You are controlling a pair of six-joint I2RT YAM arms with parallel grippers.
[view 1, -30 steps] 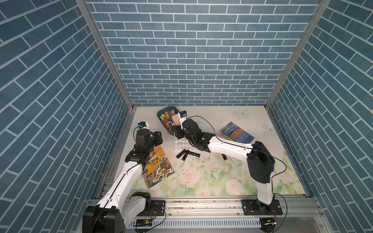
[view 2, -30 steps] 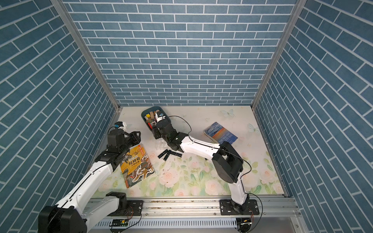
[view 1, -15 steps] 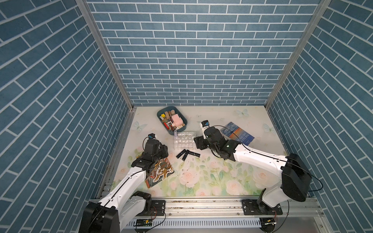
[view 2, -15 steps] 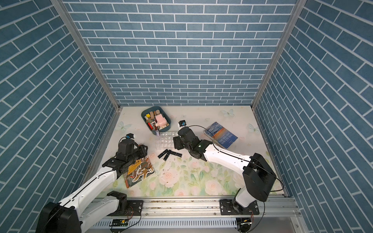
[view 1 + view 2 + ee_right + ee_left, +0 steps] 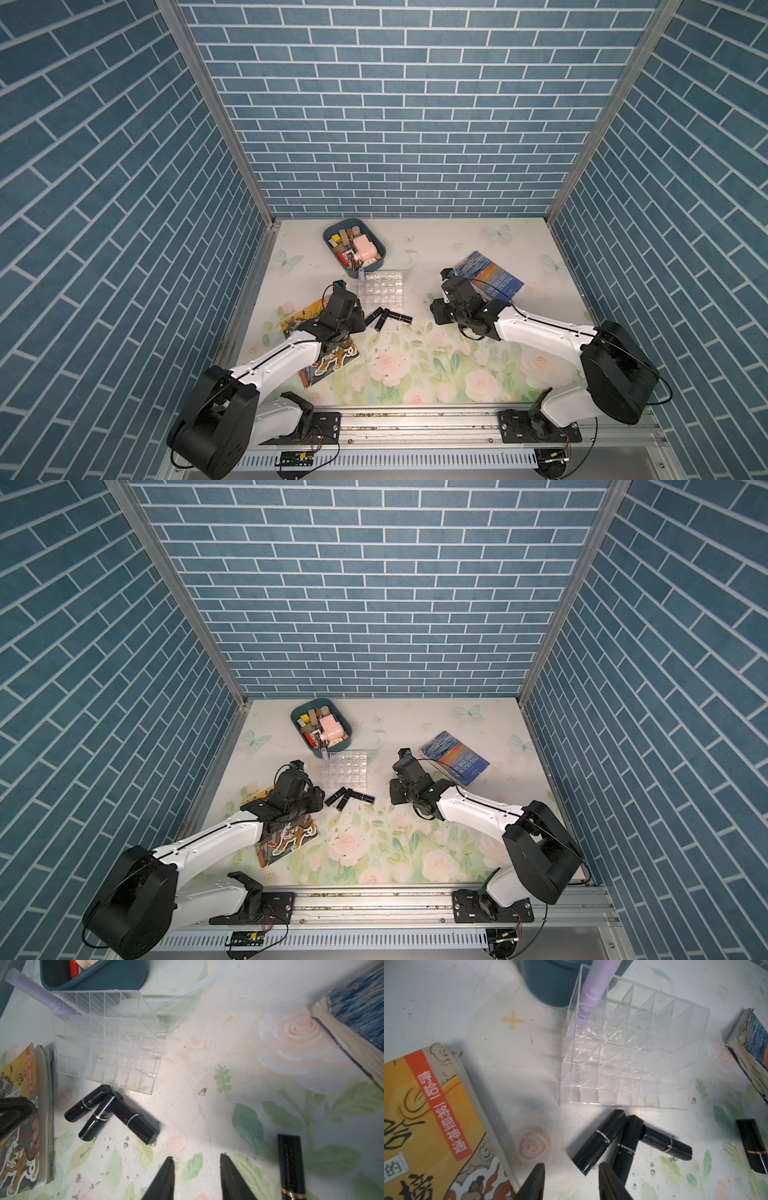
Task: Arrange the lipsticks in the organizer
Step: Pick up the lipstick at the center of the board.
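The clear organizer [image 5: 380, 289] [image 5: 345, 769] [image 5: 623, 1053] [image 5: 104, 1043] stands mid-table. A lavender lipstick [image 5: 361, 275] [image 5: 591, 987] [image 5: 41, 995] leans upright in its far left corner cell. Three black lipsticks [image 5: 381, 319] [image 5: 344, 799] [image 5: 600, 1140] [image 5: 104, 1113] lie touching on the table just in front of it. A black lipstick with a gold band [image 5: 753, 1145] [image 5: 291, 1165] lies apart to the right. My left gripper [image 5: 571, 1165] [image 5: 357, 320] is open and empty, just left of the three. My right gripper [image 5: 197, 1156] [image 5: 436, 316] is open and empty beside the gold-banded one.
A dark teal tray [image 5: 374, 268] with pink and tan boxes sits just behind the organizer. A blue book [image 5: 490, 278] lies at the right, behind my right wrist. An orange picture book [image 5: 328, 361] lies under my left arm. Brick walls close in three sides.
My right arm has drawn back from the organizer and tray toward the right. My left arm has moved right over the orange book toward the three black lipsticks.
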